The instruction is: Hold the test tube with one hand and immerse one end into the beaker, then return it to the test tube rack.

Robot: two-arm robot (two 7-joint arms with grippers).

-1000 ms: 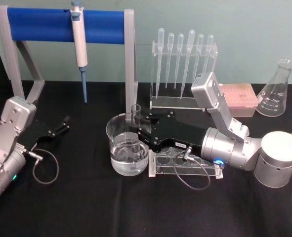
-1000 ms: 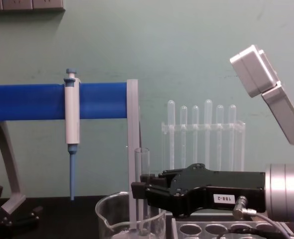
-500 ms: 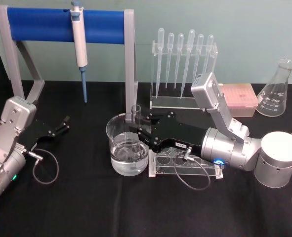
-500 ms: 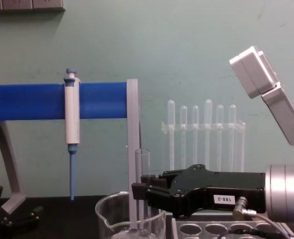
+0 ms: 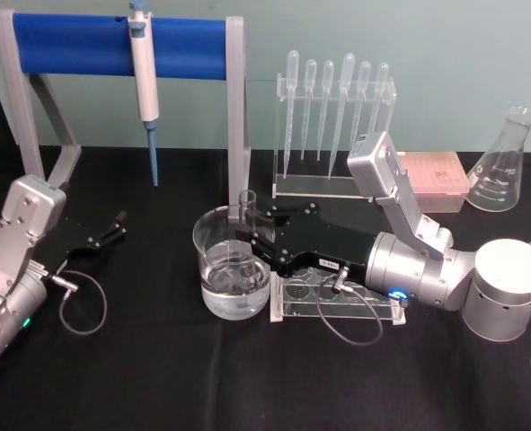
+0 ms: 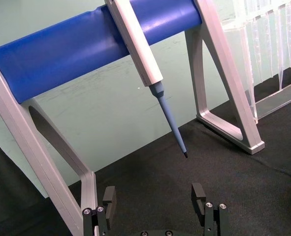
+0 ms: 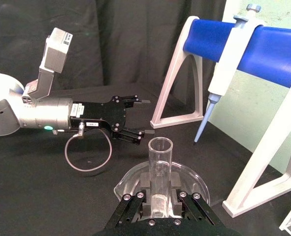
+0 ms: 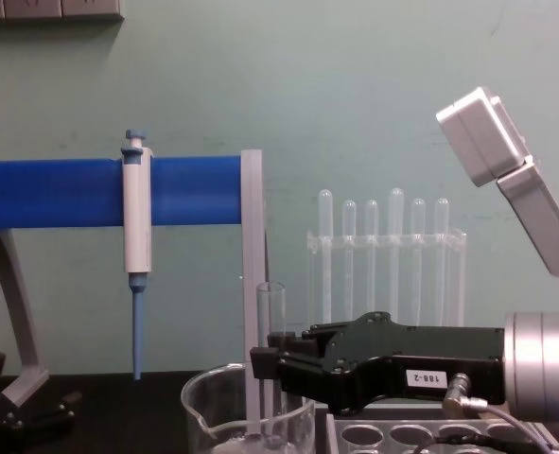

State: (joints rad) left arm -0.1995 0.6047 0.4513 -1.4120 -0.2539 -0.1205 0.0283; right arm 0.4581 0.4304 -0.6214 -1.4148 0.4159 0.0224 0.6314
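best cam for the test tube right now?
Right wrist view: test tube upright, open rim clear, clamped in the right pincer above the beaker. Head view shows its top at the beaker's far rim; chest view shows it side-on, lower end inside the beaker.

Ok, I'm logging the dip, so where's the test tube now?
In the head view the test tube stands upright near the centre, clamped in the right gripper, its lower end inside the beaker, just left of the clear tube rack.
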